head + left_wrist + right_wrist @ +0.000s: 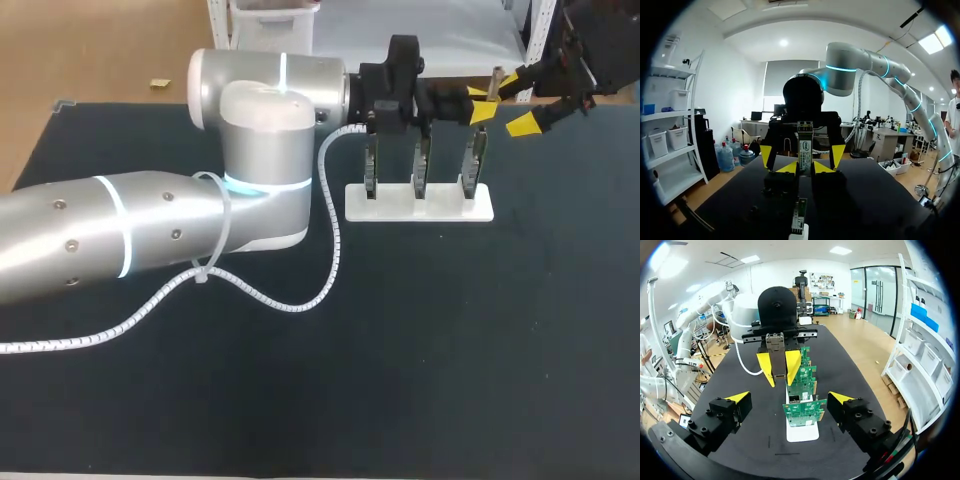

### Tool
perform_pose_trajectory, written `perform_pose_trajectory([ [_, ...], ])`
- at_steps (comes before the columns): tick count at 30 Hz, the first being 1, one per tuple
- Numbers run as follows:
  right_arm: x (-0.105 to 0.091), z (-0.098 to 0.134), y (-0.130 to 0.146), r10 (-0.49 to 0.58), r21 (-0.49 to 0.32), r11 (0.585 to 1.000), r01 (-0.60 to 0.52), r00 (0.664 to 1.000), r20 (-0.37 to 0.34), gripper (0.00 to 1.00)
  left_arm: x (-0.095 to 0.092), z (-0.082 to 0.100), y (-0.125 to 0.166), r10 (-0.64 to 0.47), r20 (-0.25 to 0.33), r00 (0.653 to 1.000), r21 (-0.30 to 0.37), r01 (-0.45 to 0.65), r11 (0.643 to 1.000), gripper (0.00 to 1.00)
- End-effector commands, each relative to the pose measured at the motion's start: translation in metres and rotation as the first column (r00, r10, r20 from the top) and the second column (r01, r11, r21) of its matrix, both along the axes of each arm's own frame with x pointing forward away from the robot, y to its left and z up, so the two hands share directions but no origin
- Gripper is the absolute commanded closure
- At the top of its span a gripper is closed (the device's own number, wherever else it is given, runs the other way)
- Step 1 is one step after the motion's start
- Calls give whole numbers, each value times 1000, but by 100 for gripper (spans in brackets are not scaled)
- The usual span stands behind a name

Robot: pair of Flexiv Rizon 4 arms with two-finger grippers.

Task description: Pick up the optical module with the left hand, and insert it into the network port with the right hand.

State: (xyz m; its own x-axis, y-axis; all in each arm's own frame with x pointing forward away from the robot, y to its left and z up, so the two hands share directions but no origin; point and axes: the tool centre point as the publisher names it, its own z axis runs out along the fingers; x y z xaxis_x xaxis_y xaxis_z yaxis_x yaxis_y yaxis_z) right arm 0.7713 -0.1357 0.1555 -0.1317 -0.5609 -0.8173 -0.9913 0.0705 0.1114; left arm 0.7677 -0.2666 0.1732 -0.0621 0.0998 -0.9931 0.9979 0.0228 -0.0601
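Head view, over the dark table (480,360): the left arm (150,235) comes in from the left edge. Its left gripper (482,108) is raised at the far side, above a white stand (420,210) that carries three circuit boards (421,165) upright in a row. The right gripper (515,100) faces it from the far right corner, close by. A white coiled cable (330,240) loops off the left arm onto the table.

Left wrist view: the left gripper's yellow-tipped fingers (785,168) are drawn close together and pinch the optical module (805,145) from both sides. The module stands upright between them, its upper end clear of the tips. It is held in the air above the boards and touches none of them. Ahead of it, the right gripper's fingers stand wide apart and hold nothing.

Right wrist view: the right gripper's jaws are spread wide. The row of boards shows in the gap between them, lower down, and neither tip touches it. Beyond, the left gripper hangs over the row of boards with the module clamped between its tips. The white stand lies flat on the table under the boards.
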Motion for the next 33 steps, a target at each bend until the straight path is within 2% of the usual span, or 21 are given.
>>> perform_pose_trajectory([
  [1, 0, 0, 0, -1, -1, 1000, 1, 1000, 0, 0, 3, -1, -1, -5, -1, 1000, 0, 5, 1000, 100],
  [33, 0, 0, 0, -1, -1, 1000, 1, 1000, 0, 0, 3, -6, 0, 20, -7, 1000, 10, -20, 1000, 100],
])
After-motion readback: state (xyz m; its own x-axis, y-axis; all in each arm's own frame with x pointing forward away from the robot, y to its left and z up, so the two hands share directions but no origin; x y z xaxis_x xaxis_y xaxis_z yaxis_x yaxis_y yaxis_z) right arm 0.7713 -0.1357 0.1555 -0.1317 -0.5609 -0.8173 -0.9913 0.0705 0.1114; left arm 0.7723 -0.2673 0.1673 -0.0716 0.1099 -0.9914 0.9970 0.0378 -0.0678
